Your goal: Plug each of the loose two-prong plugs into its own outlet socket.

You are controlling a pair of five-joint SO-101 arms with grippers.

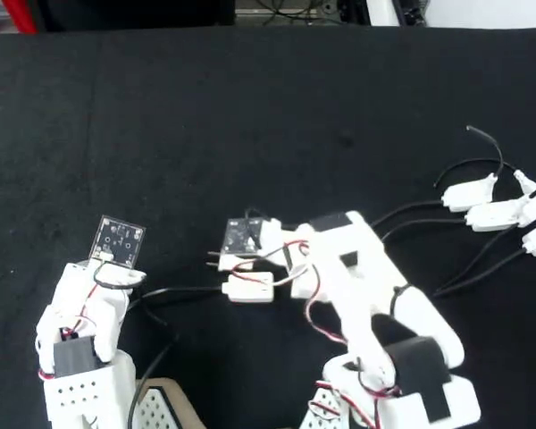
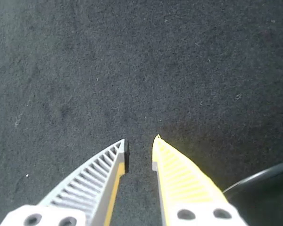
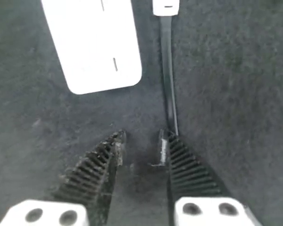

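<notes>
The right gripper point(image 3: 141, 137) is hovering, jaws parted and empty, just short of a white socket point(image 3: 92, 42), a cable point(image 3: 167, 70) running beside one finger. The left gripper point(image 2: 140, 140) (likewise parted, empty) is idling over cloth point(image 2: 132, 56). Plugs point(image 1: 482, 204) are lying close together, beyond the right arm; fetching one probably comes next.

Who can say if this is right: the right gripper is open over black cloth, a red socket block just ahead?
Wrong colour: the socket block is white, not red, as the right wrist view shows. The right gripper is open over black cloth, the block just ahead.
</notes>
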